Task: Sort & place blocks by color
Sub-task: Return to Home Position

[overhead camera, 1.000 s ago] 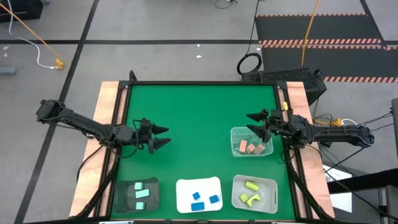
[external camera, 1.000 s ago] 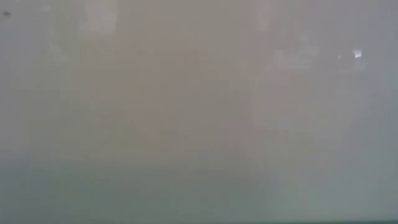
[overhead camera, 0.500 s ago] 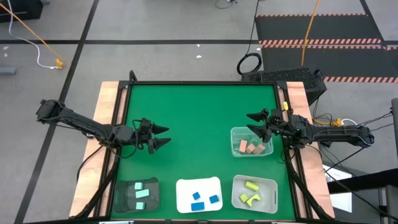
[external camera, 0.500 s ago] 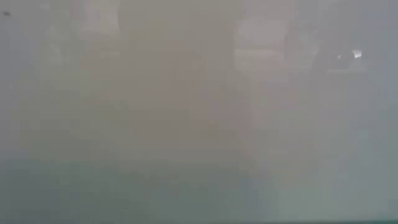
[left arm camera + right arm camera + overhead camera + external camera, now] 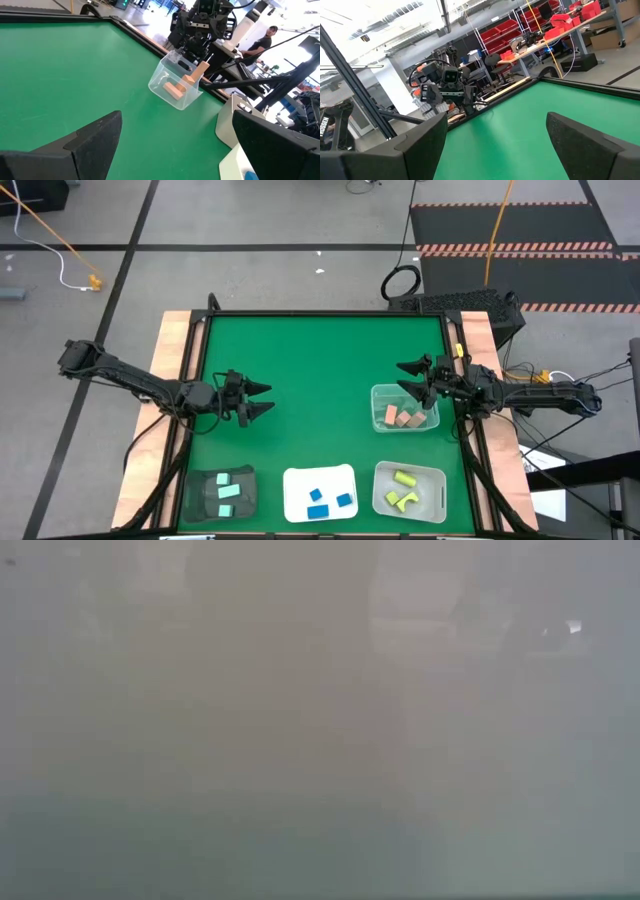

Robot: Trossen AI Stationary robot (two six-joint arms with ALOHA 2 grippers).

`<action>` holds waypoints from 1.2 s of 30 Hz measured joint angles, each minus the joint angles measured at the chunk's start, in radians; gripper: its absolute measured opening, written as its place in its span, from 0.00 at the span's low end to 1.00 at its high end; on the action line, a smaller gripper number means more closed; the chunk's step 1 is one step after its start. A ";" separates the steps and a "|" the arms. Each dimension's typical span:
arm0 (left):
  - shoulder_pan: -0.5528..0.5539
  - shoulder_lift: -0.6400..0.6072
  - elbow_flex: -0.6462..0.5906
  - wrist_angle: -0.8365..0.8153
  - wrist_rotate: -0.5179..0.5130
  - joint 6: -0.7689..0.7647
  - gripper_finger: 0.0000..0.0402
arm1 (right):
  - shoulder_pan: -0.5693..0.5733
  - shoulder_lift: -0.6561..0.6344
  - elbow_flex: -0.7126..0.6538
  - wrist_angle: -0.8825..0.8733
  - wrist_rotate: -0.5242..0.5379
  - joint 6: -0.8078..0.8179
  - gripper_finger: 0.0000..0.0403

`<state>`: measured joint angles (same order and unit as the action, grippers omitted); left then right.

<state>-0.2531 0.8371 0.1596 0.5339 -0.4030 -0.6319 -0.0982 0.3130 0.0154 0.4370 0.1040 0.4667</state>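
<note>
Nothing has shifted: left arm at 9 o'clock and right arm at 3 hold empty jaws apart, and the blocks lie sorted in bins from 7 to 4 o'clock, so sorting looks finished.

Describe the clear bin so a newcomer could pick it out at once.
Start at the green table and go to its right side, beside the right gripper. The clear bin sits there, apart from the row of trays at the near edge. It alone is see-through and holds tan blocks.
</note>
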 joint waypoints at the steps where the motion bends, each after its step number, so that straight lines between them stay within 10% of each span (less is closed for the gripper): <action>1: 0.000 0.000 0.000 0.000 0.000 0.000 0.94 | 0.000 0.000 0.000 0.000 0.000 0.000 0.82; 36: 0.000 0.000 -0.051 -0.035 0.000 0.002 0.94 | 0.000 0.000 0.000 0.000 0.000 0.000 0.82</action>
<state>-0.2531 0.8368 0.1089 0.4984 -0.4028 -0.6296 -0.0985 0.3130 0.0151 0.4367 0.1036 0.4667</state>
